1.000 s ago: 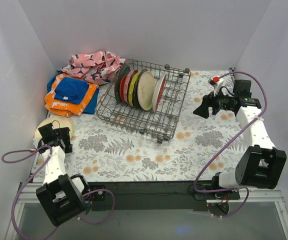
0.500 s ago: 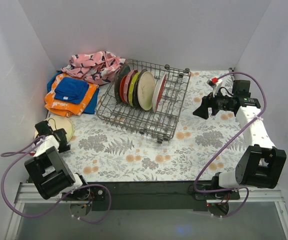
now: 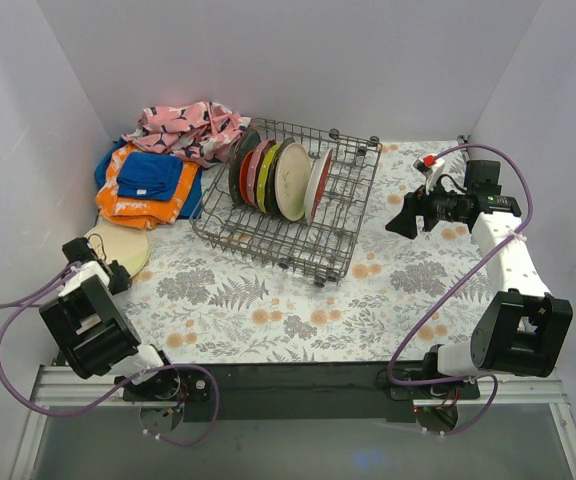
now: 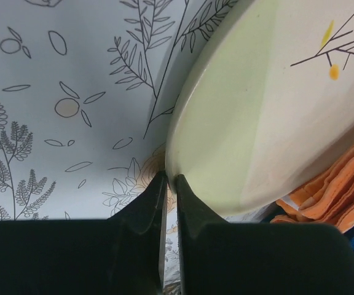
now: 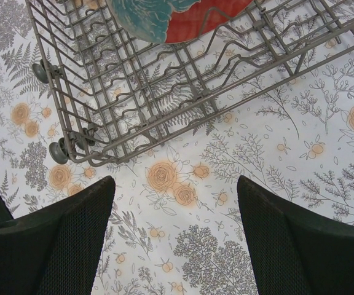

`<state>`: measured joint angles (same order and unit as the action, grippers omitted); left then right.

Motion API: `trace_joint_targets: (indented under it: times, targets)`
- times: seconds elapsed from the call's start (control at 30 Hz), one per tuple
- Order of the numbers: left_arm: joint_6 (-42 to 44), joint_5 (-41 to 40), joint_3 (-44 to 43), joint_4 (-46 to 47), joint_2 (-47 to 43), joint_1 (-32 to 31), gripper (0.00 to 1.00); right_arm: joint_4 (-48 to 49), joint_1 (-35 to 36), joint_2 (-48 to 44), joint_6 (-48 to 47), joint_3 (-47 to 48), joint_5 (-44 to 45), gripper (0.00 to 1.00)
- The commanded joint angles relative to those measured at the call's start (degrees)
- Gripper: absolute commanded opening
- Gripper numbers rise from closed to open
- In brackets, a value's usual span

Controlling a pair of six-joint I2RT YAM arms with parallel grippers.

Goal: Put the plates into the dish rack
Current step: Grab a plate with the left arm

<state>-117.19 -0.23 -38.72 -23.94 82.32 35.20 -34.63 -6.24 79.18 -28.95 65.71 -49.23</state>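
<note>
Pinching the One Plate Left Outside the Rack

Most of the job looks done. A row of plates [image 3: 273, 178] stands on edge between the tines at the left end of the dish rack [image 3: 343, 225], among them a red plate with a teal flower [image 5: 183, 15] nearest the right arm. About the right third of the rack is bare wire, so there is room to spare.

Only one plate shows outside the rack: the cream plate [image 4: 275, 110] with a sprig pattern. It lies at the far left of the tabletop [image 3: 268, 300], just beside the pile of folded cloths [image 3: 148, 185] and overlapping an orange one.

The left pincer [image 4: 169, 177] is closed almost to nothing, its tips meeting on the near rim of that cream plate. From the wrist view this reads as a grip on the edge, with the plate not yet lifted clear.

The right pincer [image 5: 174, 184] gapes wide and holds nothing, hovering over the tabletop near the rack's front corner.

What remains, by my reckoning, is carrying this plate across and slotting it upright; whether the cloths hide any more cannot be told.
</note>
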Motion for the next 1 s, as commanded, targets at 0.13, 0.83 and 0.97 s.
trace_joint_targets:
  times: [0.13, 0.83, 0.97]
  targets:
    - [8.5, 0.1, 4.2, -5.6, -0.8, -0.9, 0.00, -0.6, 0.9, -0.1, -0.9, 1.5, -0.5, 0.86]
    - [17.0, 14.4, 14.4, -15.2, -16.2, -2.2, 0.00, -2.5, 14.7, -1.5, -3.6, 6.4, 2.6, 0.86]
    - [18.6, 14.3, 12.7, -17.4, -15.3, -3.4, 0.00, -2.8, 19.8, -1.4, -3.4, 7.5, 3.3, 0.86]
